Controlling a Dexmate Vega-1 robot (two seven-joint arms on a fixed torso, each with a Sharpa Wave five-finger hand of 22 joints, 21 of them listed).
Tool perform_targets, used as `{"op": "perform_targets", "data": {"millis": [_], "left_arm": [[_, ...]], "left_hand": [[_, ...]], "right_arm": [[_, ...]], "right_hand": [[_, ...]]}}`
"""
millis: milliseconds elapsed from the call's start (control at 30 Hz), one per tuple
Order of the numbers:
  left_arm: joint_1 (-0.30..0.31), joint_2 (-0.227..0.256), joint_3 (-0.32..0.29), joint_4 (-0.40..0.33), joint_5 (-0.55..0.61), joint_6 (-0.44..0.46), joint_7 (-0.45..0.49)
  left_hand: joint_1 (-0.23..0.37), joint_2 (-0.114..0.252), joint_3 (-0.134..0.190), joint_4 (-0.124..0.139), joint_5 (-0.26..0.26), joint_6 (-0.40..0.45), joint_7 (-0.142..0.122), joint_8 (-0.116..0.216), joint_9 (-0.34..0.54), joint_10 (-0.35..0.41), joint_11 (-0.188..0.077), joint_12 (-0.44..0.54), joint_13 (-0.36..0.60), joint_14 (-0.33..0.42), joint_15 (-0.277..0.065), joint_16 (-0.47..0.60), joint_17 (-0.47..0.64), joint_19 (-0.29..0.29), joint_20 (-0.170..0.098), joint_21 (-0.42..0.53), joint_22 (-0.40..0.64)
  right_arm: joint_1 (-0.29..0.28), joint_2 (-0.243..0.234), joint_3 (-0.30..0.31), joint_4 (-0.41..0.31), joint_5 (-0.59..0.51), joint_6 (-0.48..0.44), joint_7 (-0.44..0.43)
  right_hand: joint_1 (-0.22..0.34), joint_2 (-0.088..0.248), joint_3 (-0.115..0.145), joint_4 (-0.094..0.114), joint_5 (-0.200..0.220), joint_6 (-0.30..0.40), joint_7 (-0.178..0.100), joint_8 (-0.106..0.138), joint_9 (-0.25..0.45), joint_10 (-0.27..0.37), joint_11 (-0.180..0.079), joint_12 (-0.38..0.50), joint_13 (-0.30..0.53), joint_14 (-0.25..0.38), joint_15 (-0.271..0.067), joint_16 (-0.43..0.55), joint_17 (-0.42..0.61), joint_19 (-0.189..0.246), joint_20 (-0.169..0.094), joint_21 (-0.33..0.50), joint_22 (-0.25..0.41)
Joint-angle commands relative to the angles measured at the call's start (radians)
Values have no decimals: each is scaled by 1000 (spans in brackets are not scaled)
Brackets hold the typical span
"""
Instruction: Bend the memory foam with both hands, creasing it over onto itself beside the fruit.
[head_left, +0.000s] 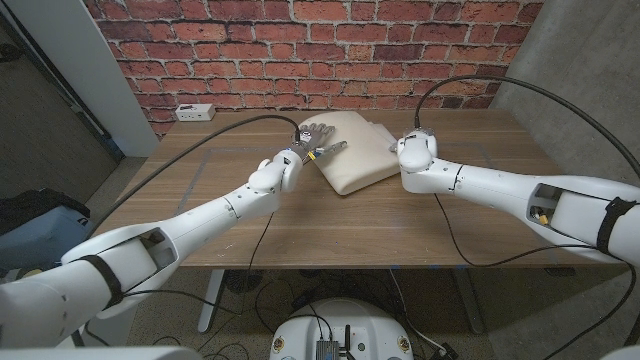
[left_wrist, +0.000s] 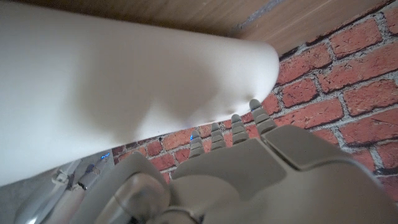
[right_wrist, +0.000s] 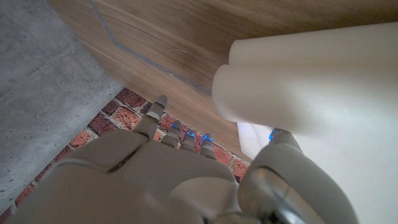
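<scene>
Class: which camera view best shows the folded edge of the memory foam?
The right wrist view: the memory foam shows two rounded layers stacked at its end. The left wrist view shows one smooth face. The head view shows the whole pad, far off.

Glossy white arms, black cuff bands, trailing black cables, grey ridged fingers (left_wrist: 258, 117).

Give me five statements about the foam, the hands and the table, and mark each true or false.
1. The foam lies folded over on itself. True.
2. The left hand is on the foam. True.
3. Fruit sits beside the foam. False: no fruit is visible on the table.
4. A white power strip lies at the table's far left corner. True.
5. The right hand rests at the near table edge. False: it is at the foam's right side.
</scene>
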Motion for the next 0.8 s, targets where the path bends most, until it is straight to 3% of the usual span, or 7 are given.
{"op": "perform_targets", "data": {"millis": [33,200,333,467,533,667,800], "left_arm": [[105,21,-132,-59,-78,-49,317],[137,38,-161,-101,-91,-42,350],[164,54,-185,-141,-99,-32,370],[193,68,-211,-177,-112,-30,389],[206,74,-222,-194,-115,-25,395],[238,88,-255,-232,-139,-33,416],[264,106,-277,-272,-142,-30,425]], "left_hand": [[21,13,11,-2,5,33,0,2,-1,33,-3,6,-1,30,-12,-5,-1,31,-2,5,-1],[26,13,14,-4,5,37,-2,0,-1,33,-5,2,-1,30,-16,-9,-1,32,-2,3,-1],[30,13,16,-6,5,38,-2,-3,-1,33,-3,-1,-1,28,-19,-12,-1,33,-3,1,-1],[35,14,20,-8,5,39,-4,-6,-1,29,-2,-7,-1,25,-22,-18,-1,33,-7,-1,-1],[39,14,22,-10,5,37,-7,-10,-1,29,-2,-9,-1,23,-24,-21,-1,32,-8,-3,-1],[42,15,24,-11,5,38,-8,-13,-1,27,-2,-13,-1,21,-26,-24,-1,31,-8,-6,-1],[48,17,28,-13,4,37,-12,-17,-1,26,-5,-18,-1,18,-26,-29,-1,26,-7,-11,-1]], "right_arm": [[-83,-29,142,-82,94,15,-125],[-160,-41,273,-131,185,67,-230],[-224,-44,385,-160,276,132,-310],[-285,-50,482,-189,360,204,-383],[-330,-45,551,-205,418,253,-434],[-404,-44,659,-234,518,360,-510],[-468,-43,753,-254,618,486,-565]], "right_hand": [[-33,47,1,32,-1,22,-13,9,1,23,-14,13,3,12,-15,13,7,10,-8,8,3],[-80,68,-10,69,-1,49,-23,14,1,47,-17,18,2,28,-19,21,12,16,-15,11,5],[-147,127,-1,144,8,104,-44,24,1,84,-39,23,2,41,-40,28,19,9,-43,10,8],[-171,131,6,172,14,129,-43,28,0,111,-26,29,1,53,-40,34,22,7,-46,11,9],[-200,119,4,191,17,143,-42,26,0,125,-17,30,1,61,-33,36,24,-40,-36,-5,8],[-248,105,-1,197,22,192,-51,29,-3,180,-15,39,0,82,-32,41,25,-132,-12,-24,5],[-271,84,-13,193,22,213,-37,26,-4,209,23,42,-1,101,-12,44,23,-117,14,-8,4]]}}
